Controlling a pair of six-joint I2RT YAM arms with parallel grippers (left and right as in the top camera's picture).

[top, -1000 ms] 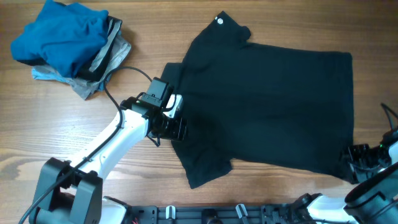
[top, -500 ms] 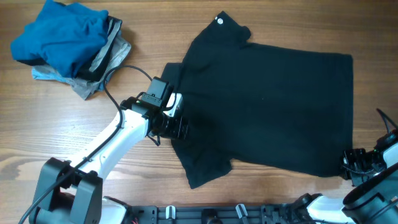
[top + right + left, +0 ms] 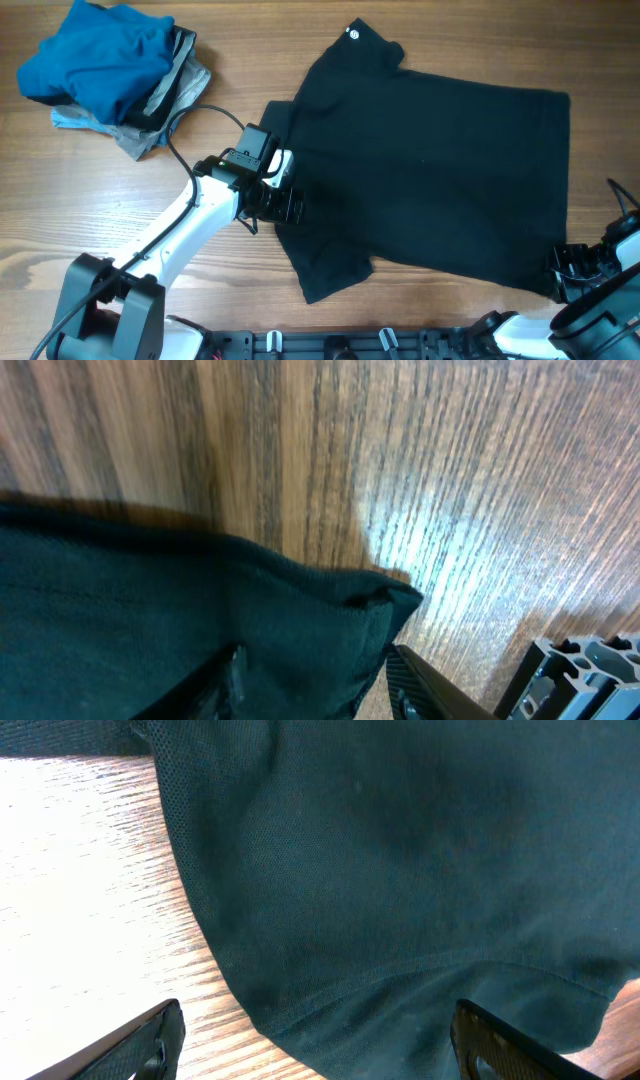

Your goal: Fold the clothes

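Observation:
The black T-shirt [image 3: 430, 170] lies spread flat on the wooden table, with its small white tag [image 3: 352, 32] at the far sleeve. My left gripper [image 3: 277, 203] sits at the shirt's left edge by a sleeve. In the left wrist view it is wide open [image 3: 320, 1055] and shirt fabric [image 3: 400, 870] lies between the fingers. My right gripper [image 3: 562, 268] is at the shirt's front right corner. In the right wrist view its fingers [image 3: 320, 680] are part open at that hem corner [image 3: 300, 620].
A pile of bright blue and grey garments [image 3: 105, 70] lies at the far left corner. The left arm's black cable [image 3: 180, 130] loops over the table beside it. A metal rail [image 3: 380, 345] runs along the front edge and also shows in the right wrist view [image 3: 585, 665].
My right gripper has moved a little toward the front edge, drawing the shirt's right corner with it. The left arm has not moved.

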